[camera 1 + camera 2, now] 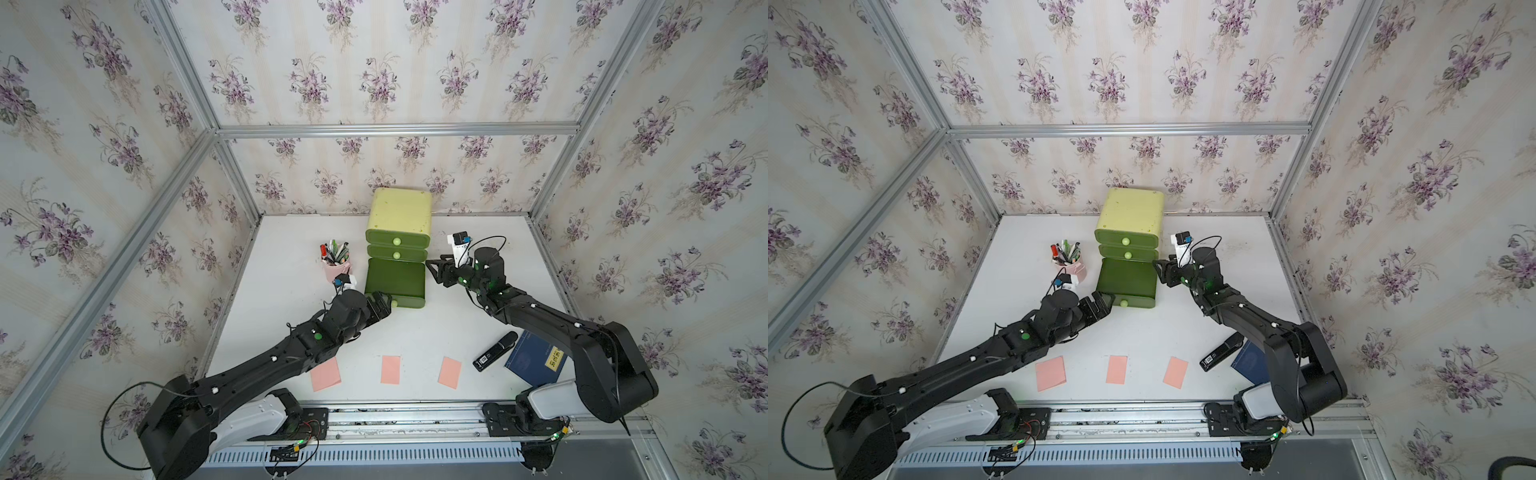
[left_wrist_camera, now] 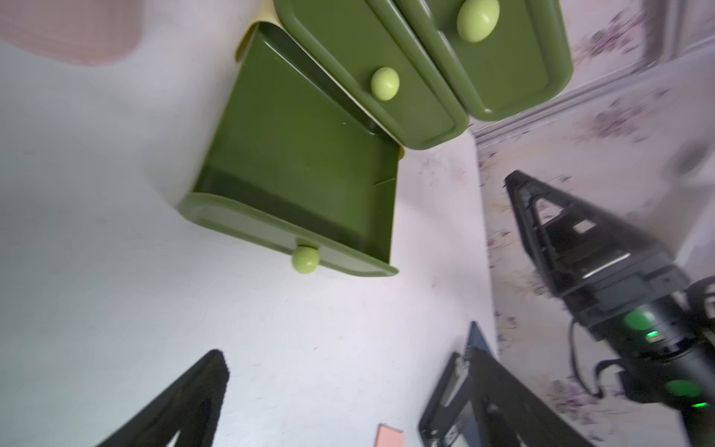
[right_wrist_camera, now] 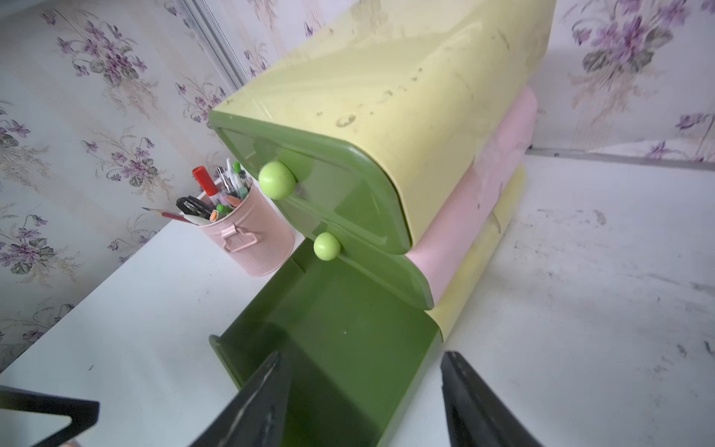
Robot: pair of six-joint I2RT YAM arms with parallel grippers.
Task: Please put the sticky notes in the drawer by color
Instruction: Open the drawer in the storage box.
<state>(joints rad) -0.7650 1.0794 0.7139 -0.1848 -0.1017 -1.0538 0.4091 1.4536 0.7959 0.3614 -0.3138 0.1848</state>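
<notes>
White table [image 1: 291, 270]: L gripper [image 2: 344, 352] jaws wide, empty, near knob [image 2: 305, 260] of pulled-out bottom drawer [image 1: 395, 278], which is empty. R gripper [image 3: 363, 356] part open, empty, at its right edge. Drawer chest [image 1: 399, 208] far centre. 3 pink sticky notes [image 1: 390, 369] at near edge.

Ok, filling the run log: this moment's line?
bottom drawer: open, empty | pink notes: three on table | left hand: open | right hand: open

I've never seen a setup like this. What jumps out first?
The pale yellow-green drawer chest stands at the back of the white table, its bottom drawer pulled out and looking empty. Three pink sticky notes lie in a row near the front edge. The left gripper and right gripper hover open beside that drawer.
</notes>
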